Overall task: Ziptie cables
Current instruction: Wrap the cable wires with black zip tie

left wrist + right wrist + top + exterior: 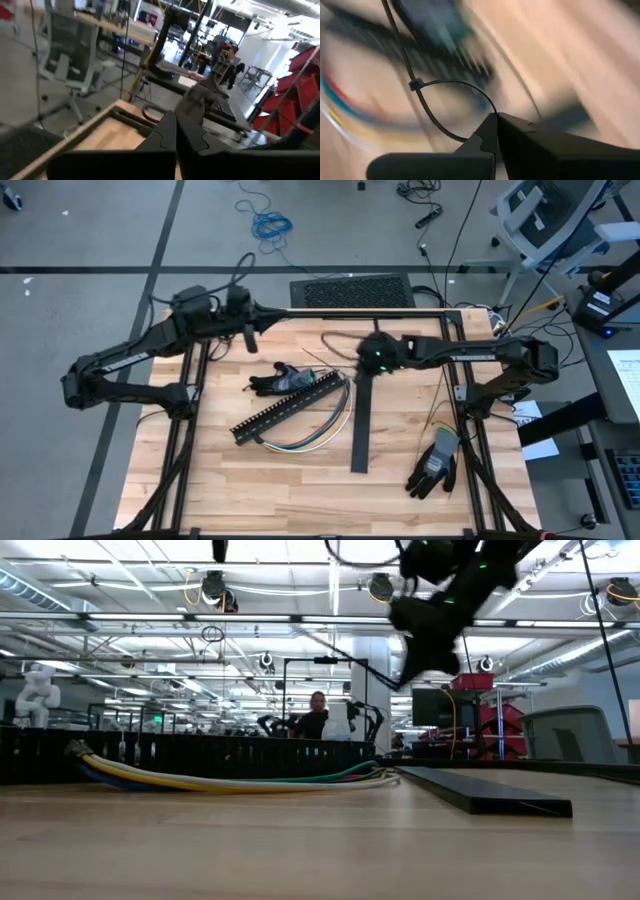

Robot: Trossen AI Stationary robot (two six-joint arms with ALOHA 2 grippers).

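Observation:
The cables point(305, 438) are a loose bundle of white, yellow and green wires lying on the wooden table along the near side of the black slotted duct point(290, 408); the low view shows the cables point(230, 780) flat on the wood. My right gripper point(362, 362) hangs above the table's middle, beyond the duct, shut on a looped black zip tie point(415, 84). In the low view the right gripper point(420, 665) is well above the table. My left gripper point(250, 345) is raised over the table's far left part, its fingers point(175, 117) shut on nothing. My right gripper point(496, 116) pinches the black zip tie's loop point(487, 106) between its two fingertips. The loop curves away from the fingers to the tie's head point(415, 84), and the tail point(395, 35) runs on past it. The tie is lifted clear of the table.
A flat black duct cover point(362, 420) lies right of the duct. One dark glove point(278, 380) sits at the duct's far side, another glove point(435, 465) near the table's right near corner. Black frame rails point(185, 410) run along both table sides.

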